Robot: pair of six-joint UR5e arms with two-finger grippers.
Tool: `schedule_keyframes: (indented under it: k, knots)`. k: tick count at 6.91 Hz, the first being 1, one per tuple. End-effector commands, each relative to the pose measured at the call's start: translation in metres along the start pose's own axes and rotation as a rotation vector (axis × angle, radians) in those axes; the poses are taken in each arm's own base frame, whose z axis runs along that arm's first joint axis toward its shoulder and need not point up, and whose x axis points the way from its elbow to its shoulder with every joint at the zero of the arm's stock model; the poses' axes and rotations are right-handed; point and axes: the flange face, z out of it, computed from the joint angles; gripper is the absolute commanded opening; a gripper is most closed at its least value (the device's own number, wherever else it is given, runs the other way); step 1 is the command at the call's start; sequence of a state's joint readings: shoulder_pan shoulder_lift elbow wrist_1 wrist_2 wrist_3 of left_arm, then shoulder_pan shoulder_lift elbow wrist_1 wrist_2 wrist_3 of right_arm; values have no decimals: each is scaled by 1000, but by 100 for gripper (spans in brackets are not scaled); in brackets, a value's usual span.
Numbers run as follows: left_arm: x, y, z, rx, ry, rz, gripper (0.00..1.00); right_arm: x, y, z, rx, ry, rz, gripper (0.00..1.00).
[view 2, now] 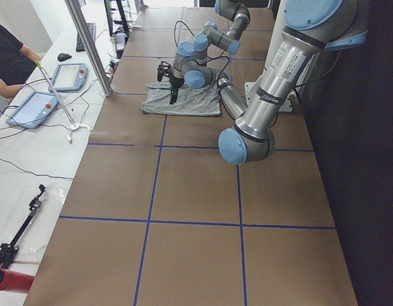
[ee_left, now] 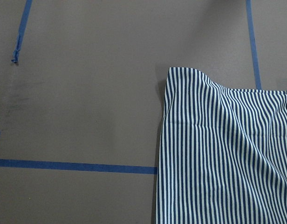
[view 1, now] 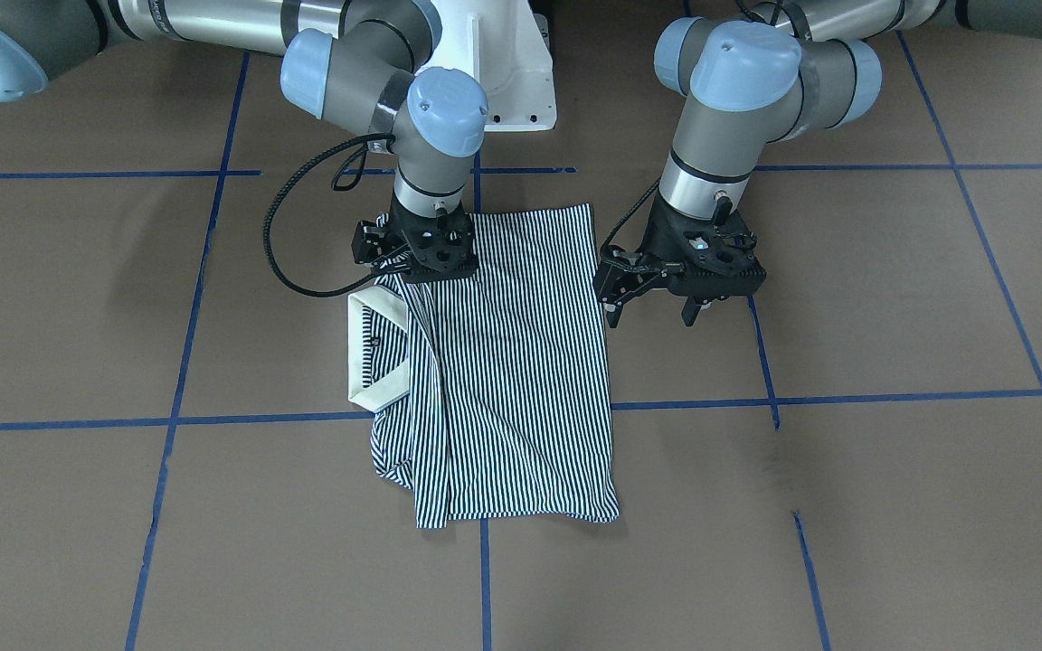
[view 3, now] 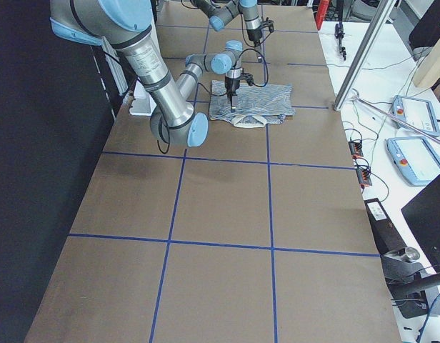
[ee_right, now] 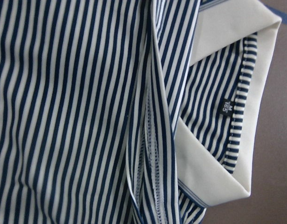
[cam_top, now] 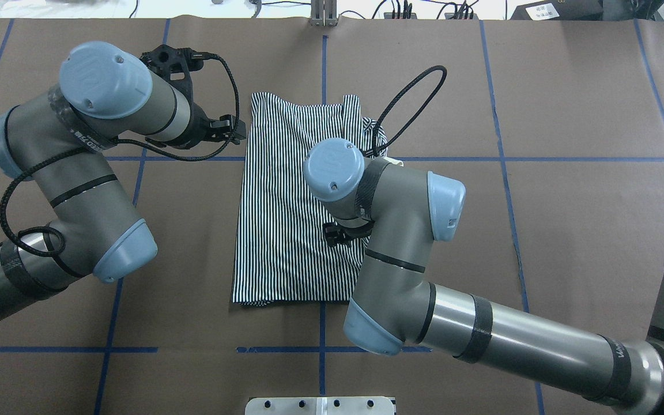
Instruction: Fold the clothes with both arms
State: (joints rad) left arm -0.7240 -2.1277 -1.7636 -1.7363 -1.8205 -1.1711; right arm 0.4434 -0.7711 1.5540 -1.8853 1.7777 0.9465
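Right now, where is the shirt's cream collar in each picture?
Front-facing: collar, left of centre.
Overhead: only a sliver beside the right arm.
Left side: not visible.
Right side: collar on the near edge of the shirt.
Left wrist: not in it.
Right wrist: right side.
Landmark: the blue tape line beside the collar.

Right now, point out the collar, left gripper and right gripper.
collar (view 1: 359,348), front-facing view, cream outer band
left gripper (view 1: 654,311), front-facing view, midway between fingertips
right gripper (view 1: 414,273), front-facing view, midway between fingertips
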Motion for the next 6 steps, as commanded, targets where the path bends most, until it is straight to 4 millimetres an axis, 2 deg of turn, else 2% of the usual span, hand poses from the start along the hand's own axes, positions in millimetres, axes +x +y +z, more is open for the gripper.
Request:
schedule_keyframes:
  k: [1, 5, 6]
  knots:
    - [0, 0, 0, -1, -1, 0, 100, 0, 5, 22, -11, 40, -8, 100]
    - [0, 0, 0, 1, 0, 1, 100, 23, -11, 33, -7, 78, 11, 100]
    - [2, 0, -1, 2, 3, 2, 100, 60, -30, 39, -5, 101, 30, 100]
